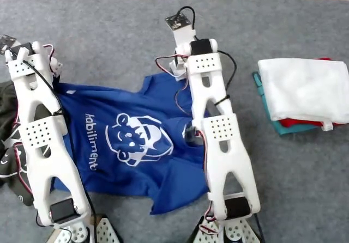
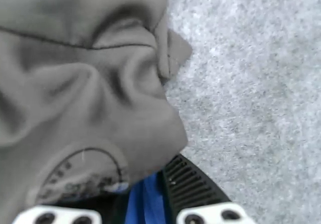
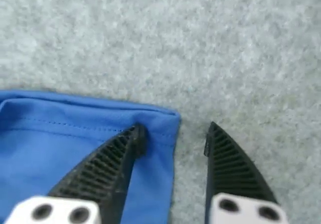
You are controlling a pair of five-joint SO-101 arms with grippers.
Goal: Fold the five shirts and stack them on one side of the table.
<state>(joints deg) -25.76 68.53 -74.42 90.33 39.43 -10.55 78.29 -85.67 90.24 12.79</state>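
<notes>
The right end effector [image 3: 174, 131] sat open astride the blue shirt [image 3: 60, 128] corner; a shallow bite could slip. The left end effector [image 2: 145, 194]: couldn't tell.

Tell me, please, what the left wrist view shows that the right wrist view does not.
Only the left wrist view shows a crumpled grey shirt with a round print. Only the right wrist view shows the open right pincer, one finger on a hemmed corner of the blue shirt, the other over the bare table. Both show some of the blue shirt and the grey table surface.
</notes>
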